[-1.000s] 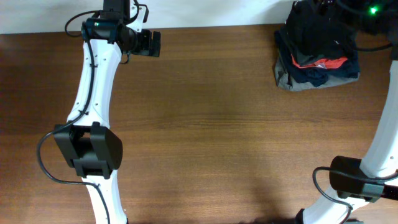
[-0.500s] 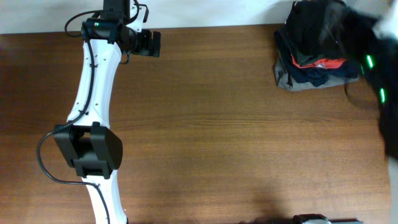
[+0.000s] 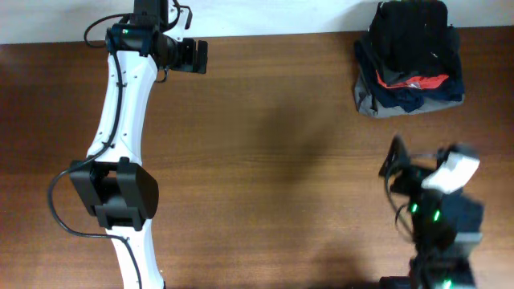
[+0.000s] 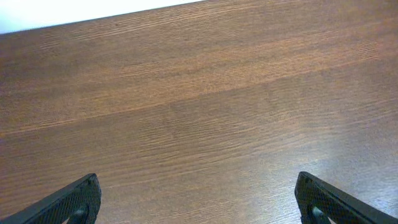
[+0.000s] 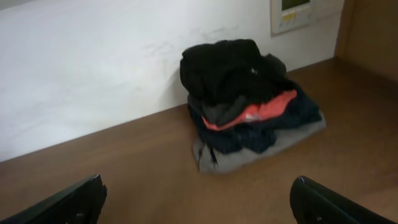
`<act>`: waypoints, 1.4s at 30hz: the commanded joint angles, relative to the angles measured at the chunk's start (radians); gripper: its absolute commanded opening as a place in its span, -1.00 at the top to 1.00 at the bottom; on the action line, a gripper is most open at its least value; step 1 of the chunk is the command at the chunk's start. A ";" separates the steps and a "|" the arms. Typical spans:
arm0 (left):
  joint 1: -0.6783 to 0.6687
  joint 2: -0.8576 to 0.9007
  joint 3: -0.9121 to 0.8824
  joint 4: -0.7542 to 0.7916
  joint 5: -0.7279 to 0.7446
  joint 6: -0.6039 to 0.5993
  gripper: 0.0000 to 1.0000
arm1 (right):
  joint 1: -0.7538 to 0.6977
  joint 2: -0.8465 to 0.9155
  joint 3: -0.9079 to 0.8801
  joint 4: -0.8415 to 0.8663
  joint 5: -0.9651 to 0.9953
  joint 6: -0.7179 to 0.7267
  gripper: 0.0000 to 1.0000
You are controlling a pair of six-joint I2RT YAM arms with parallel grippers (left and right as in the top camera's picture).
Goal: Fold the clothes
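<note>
Well back from the garment heap [image 3: 408,64], no longer above it, right pincer [image 5: 196,190], jaws apart; left pincer [image 3: 199,56] likewise apart.

White left arm [image 3: 120,104], black joints [image 3: 120,193], black cable [image 3: 58,210].

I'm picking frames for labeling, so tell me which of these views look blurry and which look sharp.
Overhead: the right arm is blurred and the left arm is crisp. Right wrist: the garment pile looks soft. Left wrist: the table grain is sharp.
</note>
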 commanded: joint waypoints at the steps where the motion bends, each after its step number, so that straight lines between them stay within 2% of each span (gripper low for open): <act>1: -0.001 0.009 0.004 0.000 -0.004 0.016 -0.99 | -0.006 -0.182 -0.155 0.027 -0.005 0.010 -0.98; 12: -0.005 0.009 0.004 0.000 -0.004 0.016 -0.99 | -0.006 -0.455 -0.397 0.024 -0.014 0.010 -0.97; 42: -0.014 0.009 0.004 0.000 -0.004 0.016 -0.98 | -0.006 -0.456 -0.436 0.032 -0.045 0.009 -0.98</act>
